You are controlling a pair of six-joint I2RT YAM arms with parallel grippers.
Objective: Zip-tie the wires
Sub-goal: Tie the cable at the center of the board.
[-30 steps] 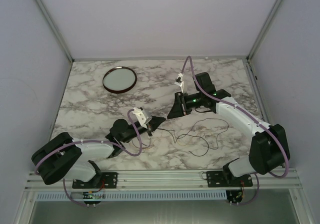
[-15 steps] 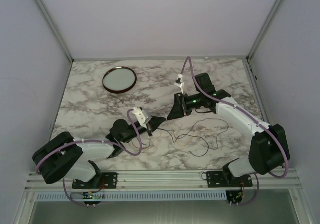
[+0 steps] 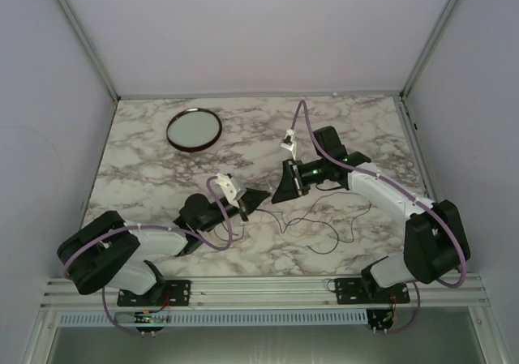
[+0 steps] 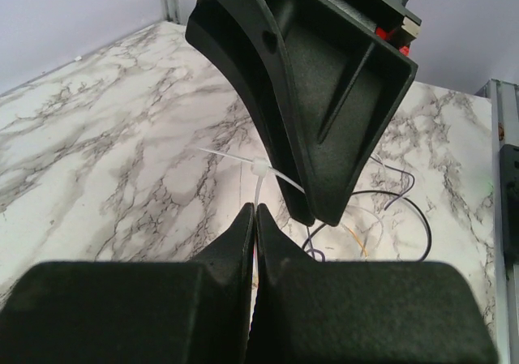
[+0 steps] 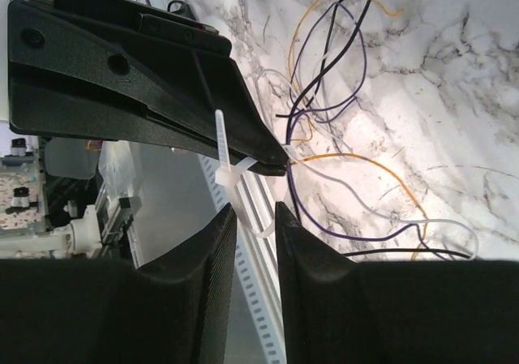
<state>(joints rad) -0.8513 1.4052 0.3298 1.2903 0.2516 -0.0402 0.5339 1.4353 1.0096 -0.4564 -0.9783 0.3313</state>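
Marbled surface (image 3: 138, 177), wires (image 5: 302, 109) in loose loops on it near centre, left hand (image 4: 254, 210) clamped on zip tie (image 4: 258, 170) beside them, right hand (image 5: 253, 216) narrowly parted, tie's tail between its fingers.

— What's the surface carrying right now?
— I'm looking at a white table (image 3: 138, 177) veined in grey marble. The wires (image 3: 324, 222) lie on it in loose loops, just beside my right gripper (image 3: 276, 193), on its near side.
— Anything else down there?
— A round dark-rimmed dish (image 3: 194, 129) sits flat on the marble, well apart from my left gripper (image 3: 259, 195), beyond it and off to its left.
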